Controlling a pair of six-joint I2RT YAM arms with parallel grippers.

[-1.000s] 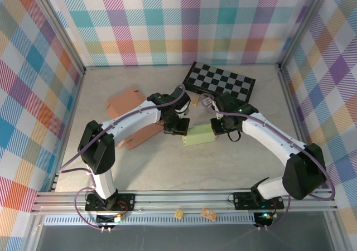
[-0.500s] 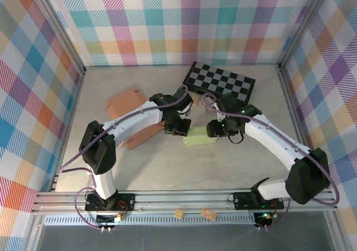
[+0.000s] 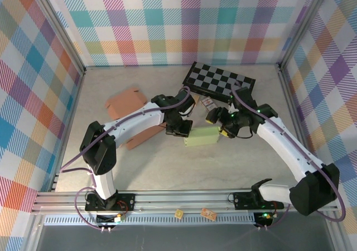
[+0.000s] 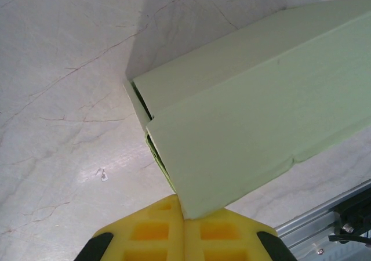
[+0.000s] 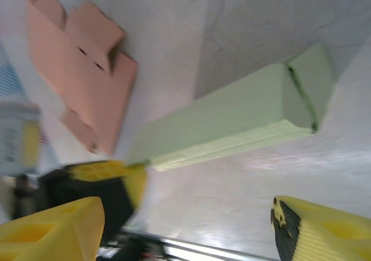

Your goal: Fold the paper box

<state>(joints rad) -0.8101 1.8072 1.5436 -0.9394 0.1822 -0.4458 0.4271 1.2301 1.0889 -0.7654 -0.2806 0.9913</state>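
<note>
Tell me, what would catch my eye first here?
A pale green paper box lies mid-table, with the two arms meeting over it: the left gripper, shut, at its left end, the right gripper open beside its right end. Behind them a black-and-white checkerboard lies at the back, and flat brown cardboard lies to the left.

Pale green paper box [image 3: 201, 138], assembled, lying flat.

No readable text, no labels, no numbers
</note>
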